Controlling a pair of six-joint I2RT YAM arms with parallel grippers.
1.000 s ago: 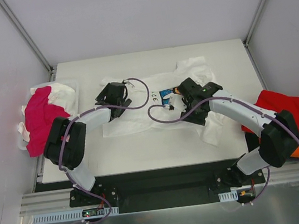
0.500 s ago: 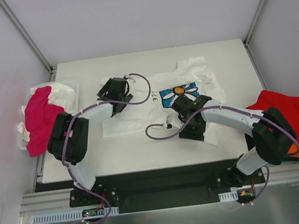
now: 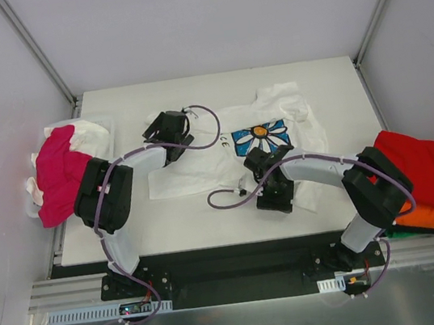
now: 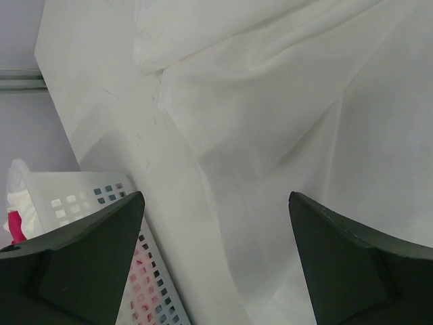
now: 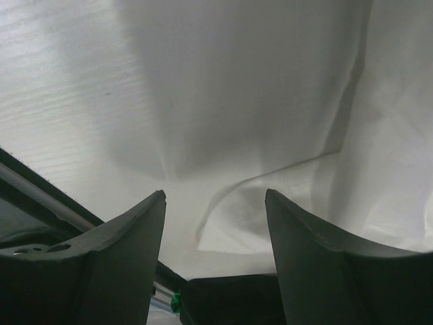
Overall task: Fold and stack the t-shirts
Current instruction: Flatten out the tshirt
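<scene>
White daisy-print tee point(image 3: 202, 171) lies spread at table centre, print side up, wrinkled. The daisy point(image 3: 260, 135), white petals on blue and an orange middle, sits toward 1 o'clock on the cloth. Sleeve and shoulder area is bunched at the 12–1 o'clock end, and the hem runs along the 6–7 o'clock side.

Left gripper point(image 3: 167, 131) is over the tee's 10 o'clock edge. In the left wrist view its fingers stand wide apart with nothing between them, only white cloth folds and bare table below. Can't tell if the tips touch the cloth.

Right gripper point(image 5: 215, 194) is at the tee's 5 o'clock part, near the hem. Its fingers are apart and gripping nothing. Below them a curled hem corner lies on the table, and the dark rail point(image 5: 40, 193) of the near edge shows at that view's 8 o'clock.

Purple cable point(image 3: 224, 199) loops just beside the right gripper at its 9 o'clock.

Magenta tee point(image 3: 57, 176) is heaped at the table's 9 o'clock and spills over the white perforated basket point(image 4: 101, 203). White cloth point(image 3: 89, 134) is bunched with it on the 12–1 o'clock side; garment type unclear.

Red tee point(image 3: 417, 159) is piled at the table's 4 o'clock, off the right edge, on top of the orange tee point(image 3: 427, 214). Both are well apart from the daisy tee.

Table point(image 3: 202, 226) is white and oblong, bare along the 6 o'clock strip.
</scene>
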